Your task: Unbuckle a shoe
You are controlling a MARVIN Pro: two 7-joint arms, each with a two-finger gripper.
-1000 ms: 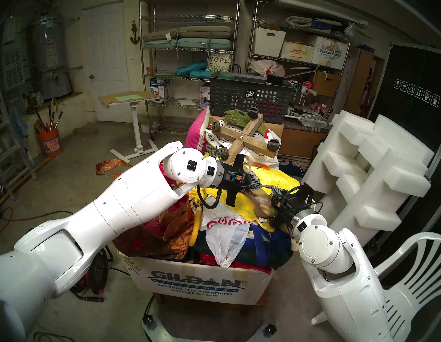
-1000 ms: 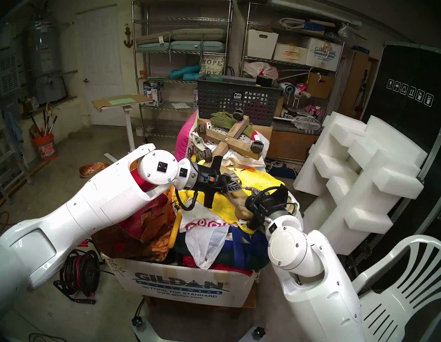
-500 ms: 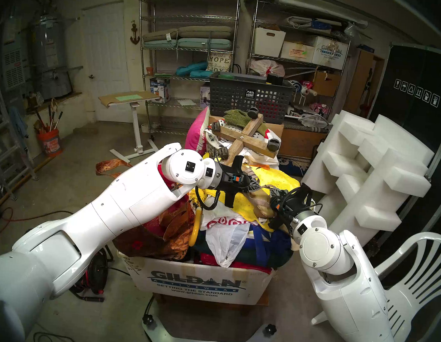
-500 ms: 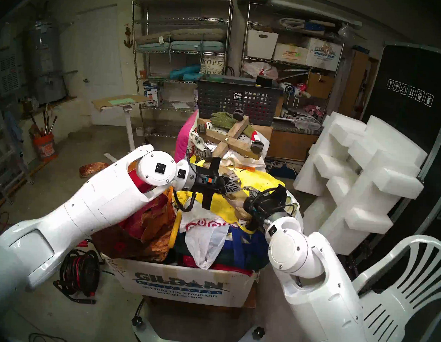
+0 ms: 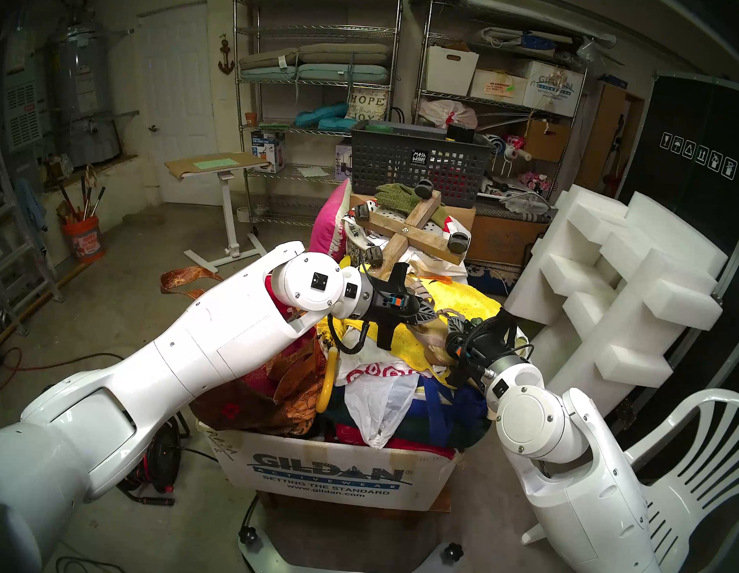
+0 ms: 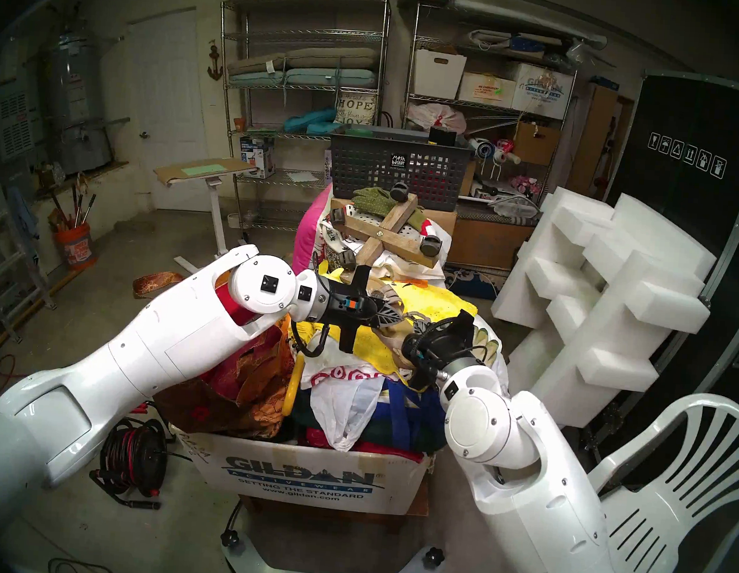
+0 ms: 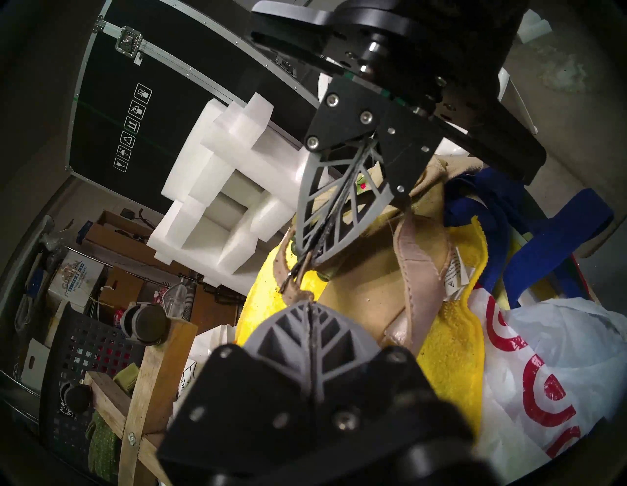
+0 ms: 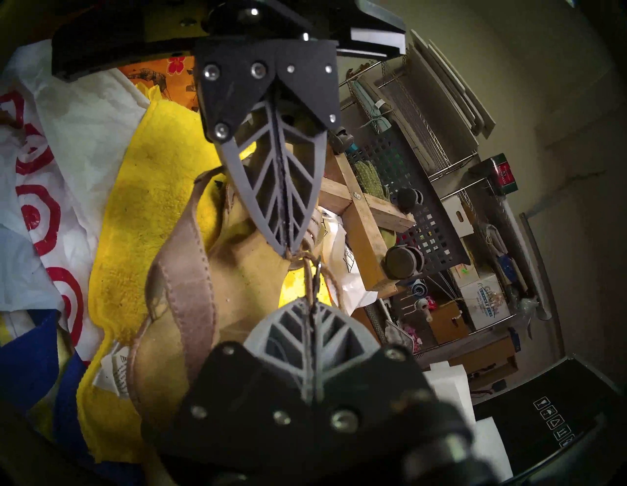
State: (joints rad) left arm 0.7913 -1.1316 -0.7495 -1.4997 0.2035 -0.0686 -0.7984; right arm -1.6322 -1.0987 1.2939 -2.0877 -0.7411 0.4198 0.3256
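A tan sandal (image 5: 428, 345) lies on a yellow towel (image 5: 467, 299) on top of a pile in a cardboard box (image 5: 333, 473). Its thin ankle strap (image 8: 307, 271) with a metal buckle (image 8: 318, 275) is stretched between my two grippers. My left gripper (image 5: 432, 314) is shut on one strap end; it also shows in its wrist view (image 7: 310, 303). My right gripper (image 5: 453, 327) is shut on the buckle end, tip to tip with the left; it also shows in its wrist view (image 8: 311, 305). The sandal's wide front strap (image 8: 190, 285) lies loose.
The pile holds plastic bags (image 5: 377, 393), a blue strap (image 7: 543, 244) and orange fabric (image 5: 282, 387). A wooden cross with casters (image 5: 410, 234) and a grey mesh basket (image 5: 416, 160) stand behind. White foam blocks (image 5: 621, 275) and a plastic chair (image 5: 704, 469) stand to the right.
My right gripper and forearm have shifted a little to the left, closer to the left gripper. The left gripper has barely moved. Both stay shut on the strap.
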